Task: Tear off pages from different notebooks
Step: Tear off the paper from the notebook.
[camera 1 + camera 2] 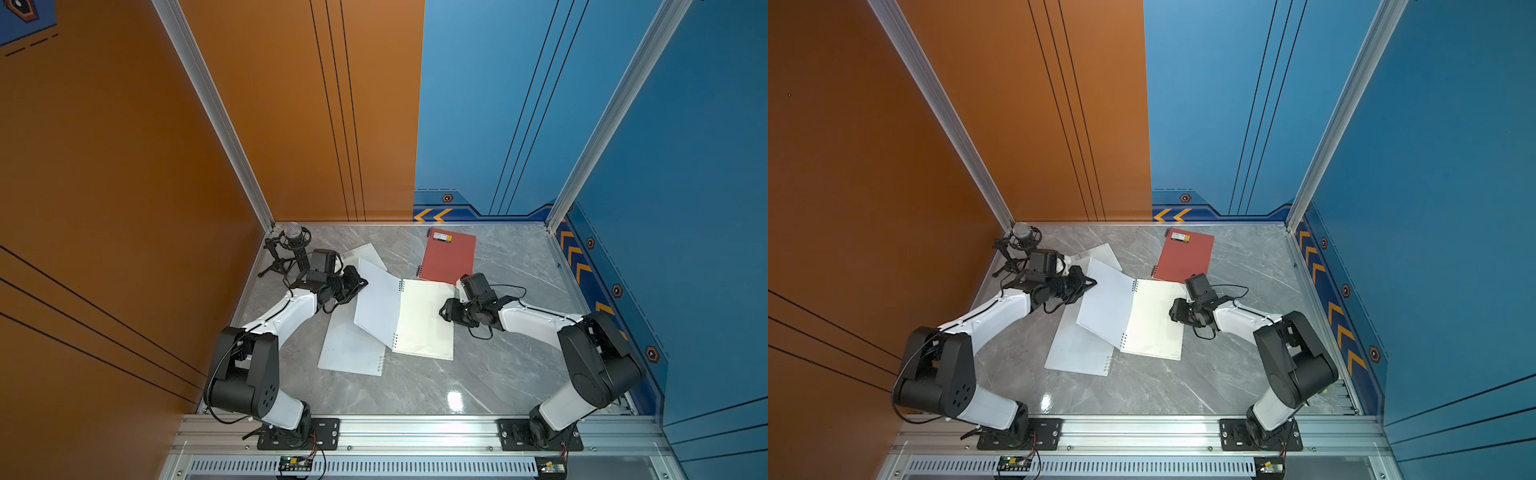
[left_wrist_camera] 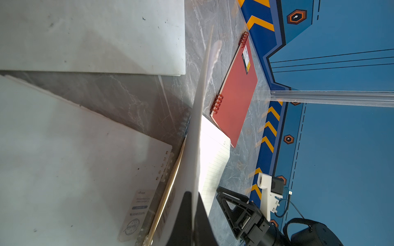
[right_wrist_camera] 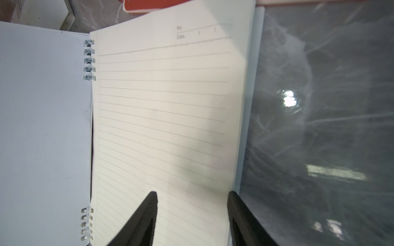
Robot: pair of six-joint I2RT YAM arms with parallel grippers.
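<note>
Cover (image 1: 376,301) of the open notebook (image 1: 1152,320) stands tilted up off the table (image 1: 478,374), pinched at its outer edge by the left gripper (image 1: 365,284), jaws closed on it; the lined top page (image 3: 162,117) lies flat, bound at the spiral; the right gripper (image 3: 193,204) hangs over that page's outer edge, fingers spread apart – whether they touch the paper cannot be told; a closed frosted notebook (image 1: 349,353) lies partly under the open one; the red notebook (image 1: 448,257) sits behind; a smaller white notebook (image 1: 368,251) lies beyond the left gripper.
</note>
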